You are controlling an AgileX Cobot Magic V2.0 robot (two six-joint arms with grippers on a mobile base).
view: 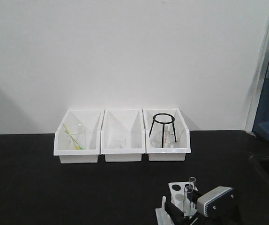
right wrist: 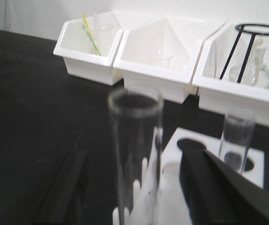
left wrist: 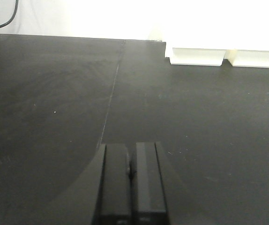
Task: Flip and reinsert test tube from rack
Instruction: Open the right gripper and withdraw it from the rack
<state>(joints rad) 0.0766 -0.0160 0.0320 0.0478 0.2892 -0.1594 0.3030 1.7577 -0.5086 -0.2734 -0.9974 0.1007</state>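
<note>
Covering most of each frame: the black table (view: 41, 183) — it fills the lower half of the front view.
Bins: three white open-front bins (view: 123, 136) in a row at the middle of the front view, against the white wall (view: 125, 51).
Bin contents: a beaker with a yellow-green rod (view: 73, 137) in the left-of-frame bin, a small glass (view: 119, 140) in the middle one, a black wire stand (view: 163, 129) in the right-of-frame one.
Right gripper (right wrist: 139, 187): lower right of the front view; its fingers (right wrist: 228, 187) stand apart on both sides of a tube — jaws released, not touching it as far as I can see.
Left gripper (left wrist: 131, 180): bottom centre of its wrist view, jaws clenched, nothing between them.
Rack (view: 181, 193): bottom edge of the front view, just beside the right gripper.
Test tube (right wrist: 135, 154): upright, mouth up, between the right fingers; its lower end is blurred.
Second tube (right wrist: 236, 140): standing in a rack hole, right of frame.
</note>
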